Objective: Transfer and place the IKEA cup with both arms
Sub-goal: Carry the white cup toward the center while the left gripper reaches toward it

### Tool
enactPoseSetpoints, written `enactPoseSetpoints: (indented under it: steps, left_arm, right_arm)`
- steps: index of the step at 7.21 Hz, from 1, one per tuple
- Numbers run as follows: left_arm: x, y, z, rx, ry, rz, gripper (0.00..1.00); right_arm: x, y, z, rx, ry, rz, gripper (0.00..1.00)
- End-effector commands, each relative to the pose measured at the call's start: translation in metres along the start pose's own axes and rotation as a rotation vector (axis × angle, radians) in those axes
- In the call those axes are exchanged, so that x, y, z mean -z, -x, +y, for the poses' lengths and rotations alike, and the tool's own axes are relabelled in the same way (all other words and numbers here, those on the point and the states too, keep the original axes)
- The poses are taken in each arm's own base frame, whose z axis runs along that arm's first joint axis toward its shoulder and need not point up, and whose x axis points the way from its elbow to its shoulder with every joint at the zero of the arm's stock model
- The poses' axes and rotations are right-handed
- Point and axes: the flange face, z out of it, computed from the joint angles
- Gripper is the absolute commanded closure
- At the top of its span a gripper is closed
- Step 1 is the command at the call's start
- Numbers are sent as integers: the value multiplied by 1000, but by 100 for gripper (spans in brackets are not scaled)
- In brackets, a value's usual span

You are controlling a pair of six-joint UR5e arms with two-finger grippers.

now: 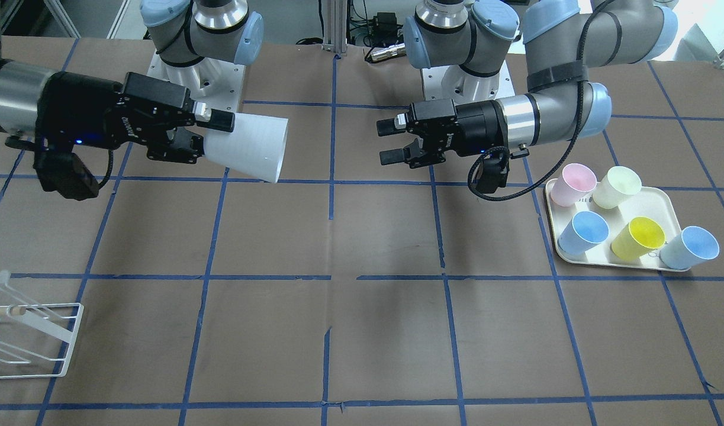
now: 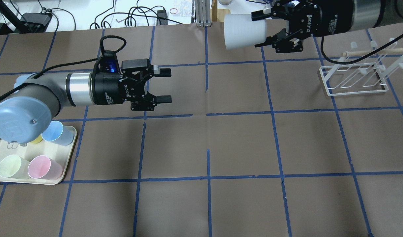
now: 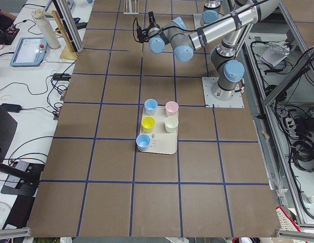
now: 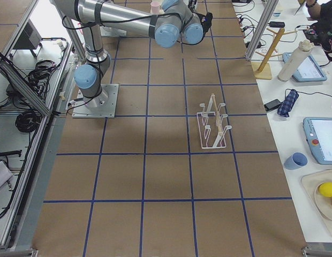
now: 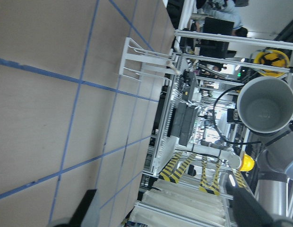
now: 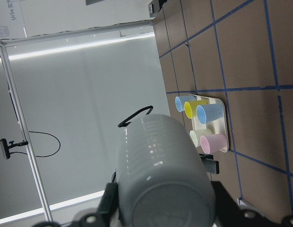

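The IKEA cup is pale grey-white and lies horizontal in the air, with its open mouth facing my left gripper. My right gripper is shut on its base end. In the overhead view the cup hangs above the table's far edge, held by the right gripper. My left gripper is open and empty, a gap away from the cup's mouth; it also shows in the overhead view. The left wrist view looks into the cup's mouth. The right wrist view shows the cup's base between the fingers.
A cream tray beside the left arm holds pink, cream-green, yellow and two light blue cups; it also shows in the overhead view. A white wire rack stands on the right arm's side, also seen from the front.
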Motion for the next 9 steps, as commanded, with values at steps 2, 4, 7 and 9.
enactPoseSetpoints:
  steps: [2, 4, 7, 9]
  left_arm:
    - [-30, 1, -6, 44, -18, 183, 0]
    - [-33, 4, -14, 75, -40, 244, 0]
    - [-47, 1, -12, 91, -30, 288, 0]
    - [-53, -11, -1, 72, -11, 287, 4]
  right_arm:
    - [-47, 16, 20, 32, 77, 3, 54]
    - [-59, 17, 25, 37, 104, 11, 54]
    - [-63, 11, 32, 25, 104, 2, 53]
    - [-63, 11, 33, 26, 105, 3, 53]
